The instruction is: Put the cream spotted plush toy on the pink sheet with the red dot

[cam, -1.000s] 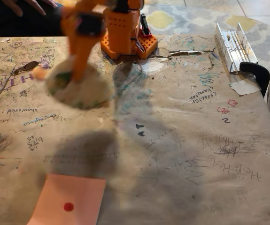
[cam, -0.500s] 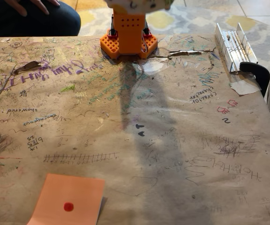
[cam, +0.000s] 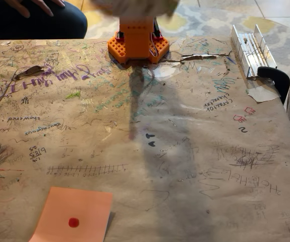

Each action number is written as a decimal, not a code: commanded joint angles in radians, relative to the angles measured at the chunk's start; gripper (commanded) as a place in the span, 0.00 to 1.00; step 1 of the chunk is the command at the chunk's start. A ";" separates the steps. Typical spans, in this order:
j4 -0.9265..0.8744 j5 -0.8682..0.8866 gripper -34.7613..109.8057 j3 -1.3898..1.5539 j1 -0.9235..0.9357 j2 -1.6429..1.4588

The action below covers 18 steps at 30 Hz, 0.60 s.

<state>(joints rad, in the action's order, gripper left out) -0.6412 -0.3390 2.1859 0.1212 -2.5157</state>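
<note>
Cream spotted plush toy (cam: 134,6) is now only a blurred pale mass at the far top edge of the fixed view, right above my orange base (cam: 138,41); a second ago it hung low over the far-left counter (cam: 195,151), and half a second ago it was already high, so I have swung it up and back to centre. I judge it is carried aloft, though my claw is cut off by the frame and I cannot tell how it stands. The pink sheet with the red dot (cam: 74,216) lies bare at the near-left edge, unmoved, well apart from the toy, so the whole carry forward and down remains. Among the counter's scribbles I can read "HOHOH" (cam: 258,187) near right and a black "2" (cam: 242,129).
</note>
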 commanded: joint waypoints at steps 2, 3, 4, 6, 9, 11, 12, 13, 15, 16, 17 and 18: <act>-0.946 -0.094 0.40 -2.312 0.083 1.792; -0.969 -0.110 0.47 -2.207 0.094 1.764; -1.034 -0.133 0.50 -2.272 0.100 1.821; -1.112 -0.179 0.52 -2.362 0.098 1.931; -1.115 -0.176 0.50 -2.342 0.152 1.985; -1.115 -0.190 0.48 -2.299 0.184 1.990; -1.117 -0.201 0.47 -2.260 0.199 1.974; -1.115 -0.219 0.46 -2.195 0.210 1.937; -1.115 -0.244 0.46 -2.095 0.227 1.867; -1.115 -0.255 0.46 -2.036 0.232 1.822; -1.114 -0.265 0.46 -1.974 0.232 1.779; -1.114 -0.270 0.46 -1.944 0.232 1.753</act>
<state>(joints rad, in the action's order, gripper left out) -1.7365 -0.5814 0.3160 0.3206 -0.6320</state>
